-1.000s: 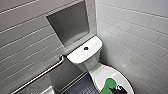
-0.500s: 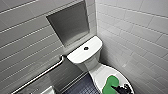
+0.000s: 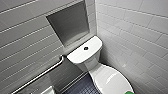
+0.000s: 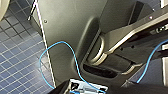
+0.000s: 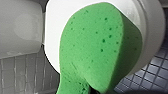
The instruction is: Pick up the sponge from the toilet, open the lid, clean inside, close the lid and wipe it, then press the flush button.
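The white toilet (image 3: 82,53) stands in the corner with its lid (image 3: 110,80) down. The dark round flush button (image 3: 86,48) sits in the middle of the tank top. A sliver of the green sponge (image 3: 129,92) shows at the lower edge of the head view, over the lid's front right. In the right wrist view the sponge (image 5: 100,50) hangs large over the white lid (image 5: 53,37), pinched at its narrow end by my right gripper (image 5: 91,89), which is shut on it. My left gripper is open and holds nothing.
A metal grab bar (image 3: 42,73) slants along the tiled left wall below a square recess (image 3: 68,23). Tiled wall closes in on the right of the toilet. Dark blue tiled floor (image 3: 80,87) lies left of the bowl. A blue cable (image 4: 57,47) loops over my dark body.
The sponge and my right arm have slid off the middle of the lid toward its front, almost leaving the head view. The toilet has not shifted.
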